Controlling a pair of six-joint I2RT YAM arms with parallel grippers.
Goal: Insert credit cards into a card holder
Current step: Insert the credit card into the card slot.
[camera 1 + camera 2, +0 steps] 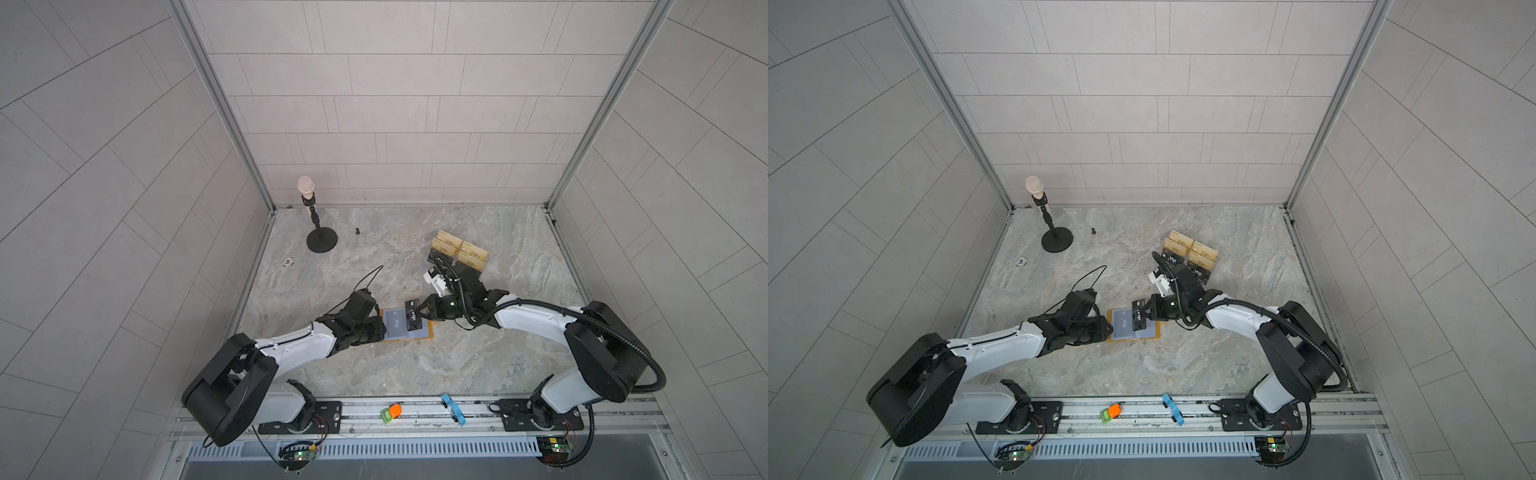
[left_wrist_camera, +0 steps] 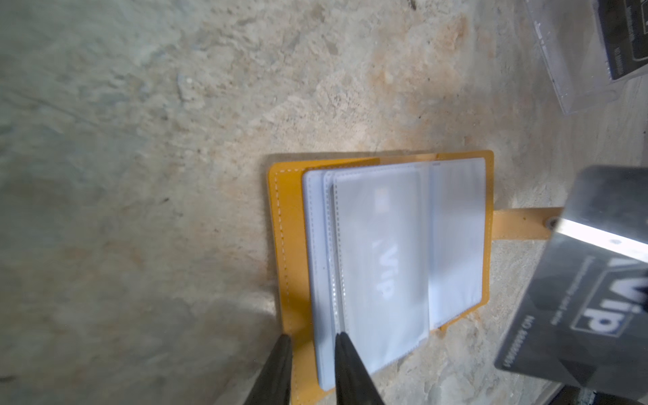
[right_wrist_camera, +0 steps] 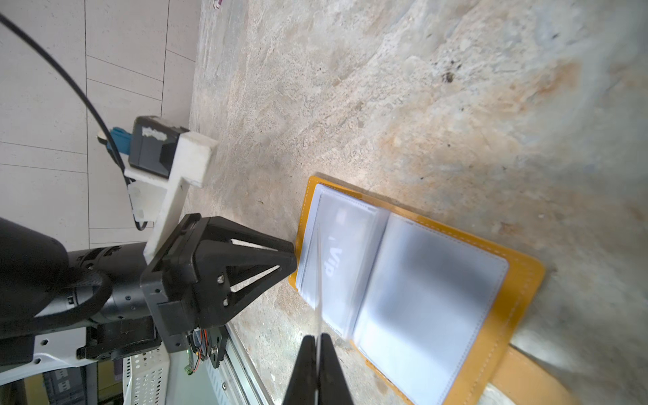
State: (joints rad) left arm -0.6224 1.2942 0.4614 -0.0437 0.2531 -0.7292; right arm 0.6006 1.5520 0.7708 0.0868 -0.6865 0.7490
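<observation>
1. The card holder (image 2: 291,245) cover, between the matt black fingers (image 2: 347,371) of the left gripper (image 2: 310,343), is seen as matt, leather-like and stitched.
2. Its sleeves (image 2: 456,238), at one fingertip, are seen as frosted, smooth plastic.
3. The credit card (image 2: 575,315), beyond the fingers, is shown glossy and glare-streaked.
4. The table (image 2: 140,140) is shown stone-like, mottled and matt.

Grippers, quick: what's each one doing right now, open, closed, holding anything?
Left gripper: partly open, tips at the card holder's edge, nothing visibly gripped.
Right gripper: closed on a black credit card.
</observation>
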